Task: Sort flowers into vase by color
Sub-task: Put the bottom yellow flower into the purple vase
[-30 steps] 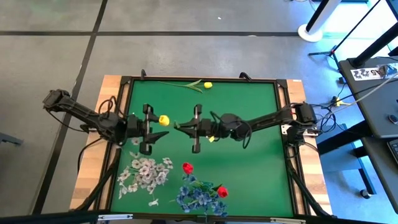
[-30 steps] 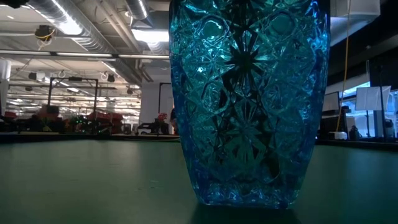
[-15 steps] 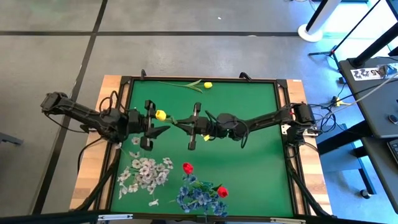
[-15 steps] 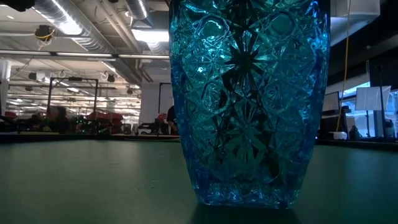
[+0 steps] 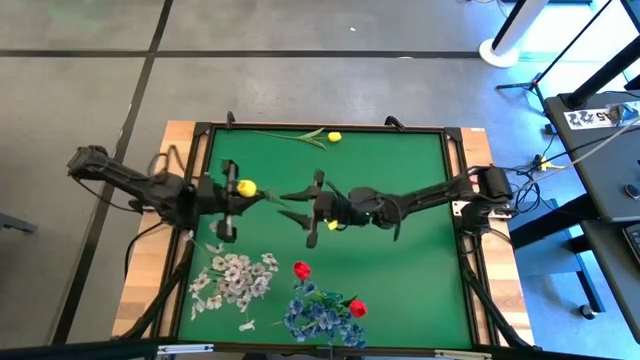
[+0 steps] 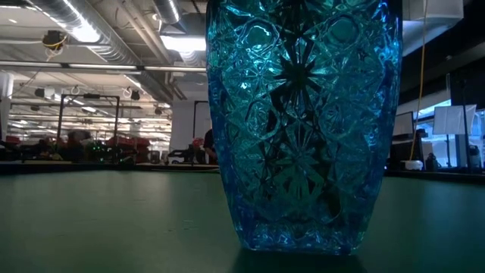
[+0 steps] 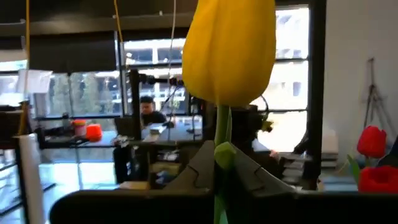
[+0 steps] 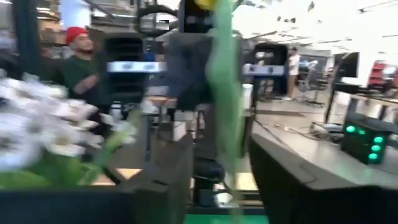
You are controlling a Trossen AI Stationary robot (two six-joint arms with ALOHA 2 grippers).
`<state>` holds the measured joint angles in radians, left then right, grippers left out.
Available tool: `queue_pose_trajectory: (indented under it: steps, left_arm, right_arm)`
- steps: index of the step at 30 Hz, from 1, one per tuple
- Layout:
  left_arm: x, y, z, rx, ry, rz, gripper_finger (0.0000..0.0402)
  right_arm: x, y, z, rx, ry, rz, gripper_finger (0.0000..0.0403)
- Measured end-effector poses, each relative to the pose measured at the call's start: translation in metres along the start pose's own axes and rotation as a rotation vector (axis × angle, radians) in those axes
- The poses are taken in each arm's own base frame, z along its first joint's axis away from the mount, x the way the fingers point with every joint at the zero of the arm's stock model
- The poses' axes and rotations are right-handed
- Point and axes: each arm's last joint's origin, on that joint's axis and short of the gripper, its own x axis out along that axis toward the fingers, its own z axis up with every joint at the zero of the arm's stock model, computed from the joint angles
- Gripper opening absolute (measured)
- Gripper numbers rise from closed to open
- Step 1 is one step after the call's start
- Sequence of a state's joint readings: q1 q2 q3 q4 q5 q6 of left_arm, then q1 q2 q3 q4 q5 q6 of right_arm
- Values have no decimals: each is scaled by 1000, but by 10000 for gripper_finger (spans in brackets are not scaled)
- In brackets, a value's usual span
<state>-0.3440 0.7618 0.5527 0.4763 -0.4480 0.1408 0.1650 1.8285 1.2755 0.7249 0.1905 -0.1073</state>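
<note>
Between the earlier frames and now, the yellow tulip with the thin green stalk (image 5: 246, 186) has been carried a little to the left above the green surface (image 5: 420, 250), its blossom now just beside the left gripper (image 5: 228, 207). The left wrist view shows the stalk pinched between that gripper's dark fingers (image 7: 199, 168), bloom upright. The right gripper (image 5: 312, 208) has barely moved; a blurred green stalk runs between its spread fingers (image 8: 168, 174), so whether it grasps cannot be told. This looks like a hand-over to the left arm. The blue cut-glass vase (image 6: 303, 121) appears only in the low view, and the second yellow tulip (image 5: 334, 136), red tulips (image 5: 301, 269), white sprays (image 5: 235, 275) and blue bunch (image 5: 318, 318) lie unsorted.
</note>
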Motion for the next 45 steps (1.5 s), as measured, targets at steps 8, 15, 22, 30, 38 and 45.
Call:
queue_pose_trajectory:
  steps: [8,15,22,30,38,45]
  left_arm:
    - [-50,6,56,-88,314,-111,5]
    - [-74,4,73,-281,520,-315,5]
    - [-73,-4,93,-342,350,-445,7]
    - [-71,-9,94,-373,340,-455,8]
    - [-59,-32,77,-299,405,-404,9]
    - [-50,-50,53,-237,422,-340,9]
  right_arm:
    - [-22,67,12,5,47,90,267]
    - [-44,111,17,-91,80,21,274]
    - [-51,121,19,-154,104,-90,264]
    - [-51,120,18,-157,104,-94,264]
    - [-51,120,18,-160,109,-93,264]
    - [-51,120,16,-167,130,-88,264]
